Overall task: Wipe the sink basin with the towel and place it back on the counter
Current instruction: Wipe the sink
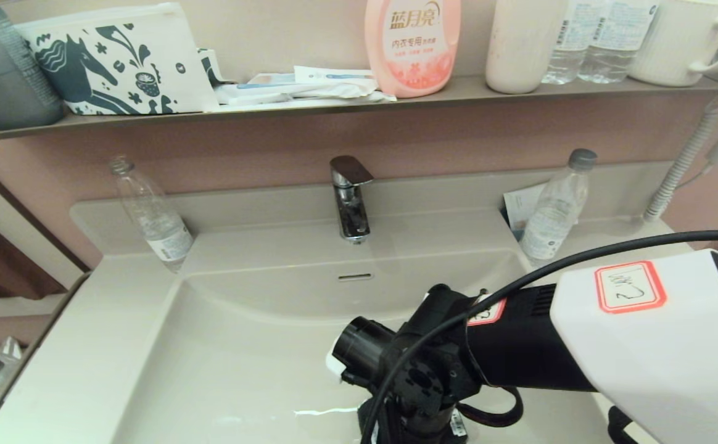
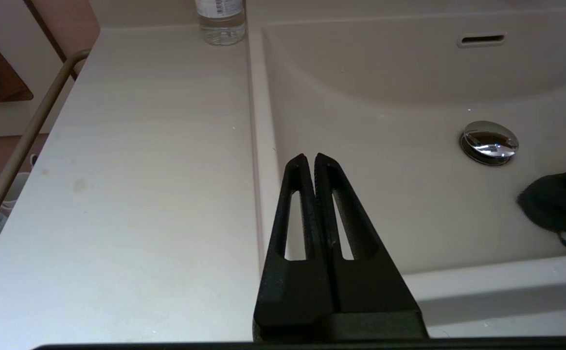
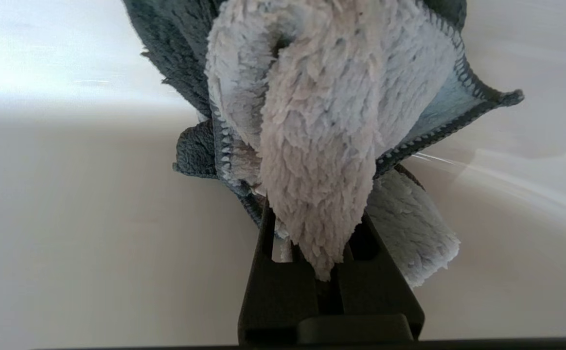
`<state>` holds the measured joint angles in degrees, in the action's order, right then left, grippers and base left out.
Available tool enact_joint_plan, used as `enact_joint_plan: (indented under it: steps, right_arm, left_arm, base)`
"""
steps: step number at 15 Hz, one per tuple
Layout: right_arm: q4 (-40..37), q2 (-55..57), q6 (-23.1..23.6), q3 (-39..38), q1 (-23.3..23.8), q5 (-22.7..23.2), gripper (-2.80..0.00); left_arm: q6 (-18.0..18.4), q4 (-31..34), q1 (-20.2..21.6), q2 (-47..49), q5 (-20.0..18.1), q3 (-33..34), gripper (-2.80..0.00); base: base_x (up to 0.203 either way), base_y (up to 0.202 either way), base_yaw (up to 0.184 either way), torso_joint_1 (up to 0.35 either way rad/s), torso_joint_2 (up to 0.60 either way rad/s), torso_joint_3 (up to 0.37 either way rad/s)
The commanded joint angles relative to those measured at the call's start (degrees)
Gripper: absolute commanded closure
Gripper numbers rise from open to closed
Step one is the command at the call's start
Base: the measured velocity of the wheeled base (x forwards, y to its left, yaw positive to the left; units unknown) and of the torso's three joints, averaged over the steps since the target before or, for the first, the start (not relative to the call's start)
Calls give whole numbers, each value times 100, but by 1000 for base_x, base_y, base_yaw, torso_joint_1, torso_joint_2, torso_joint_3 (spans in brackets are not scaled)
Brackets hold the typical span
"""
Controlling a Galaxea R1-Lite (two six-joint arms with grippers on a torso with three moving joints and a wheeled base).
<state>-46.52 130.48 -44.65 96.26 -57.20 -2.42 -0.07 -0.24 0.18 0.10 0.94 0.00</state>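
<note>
spreading across the whole scene, the cream-white counter point(image 1: 106, 320) lies flat around the sink basin point(image 1: 235, 357), a wide glossy bowl with an overflow slot point(image 1: 355, 277) in its back wall and a round chrome drain plug point(image 2: 489, 142) on its floor. behind the basin stands a chrome faucet point(image 1: 350, 197), with a clear water bottle point(image 1: 152, 216) on the counter to its left and another bottle point(image 1: 555, 209) to its right. the right arm reaches down into the basin near its front, and the right end effector point(image 3: 324, 221) is clamped on the towel point(image 3: 327, 126), which bunches over its fingers, fluffy light grey face showing with dark charcoal folds behind; the towel is inside the basin, near the drain plug. the left end effector point(image 2: 310, 158) hovers over the basin's left edge beside the counter, its two black fingers point(image 2: 296, 204) pressed together, holding nothing.
</note>
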Motion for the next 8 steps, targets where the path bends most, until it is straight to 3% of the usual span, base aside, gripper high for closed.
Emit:
enact_joint_plan:
  steps: [1,5,8]
  right_arm:
    - [-13,336,-20,435,-68,20,0]
    - [78,888,110,1624,-118,165,0]
    - [1312,1162,541,1686,-119,165,0]
  left_arm:
    - [-1,-2,0,2,3,0,0]
    - [-1,-2,8,8,3,0,0]
    - [-1,-2,0,7,3,0,0]
  base:
    - [0,0,0,0,0,0]
    - [0,0,0,0,0,0]
    - [0,0,0,0,0,0]
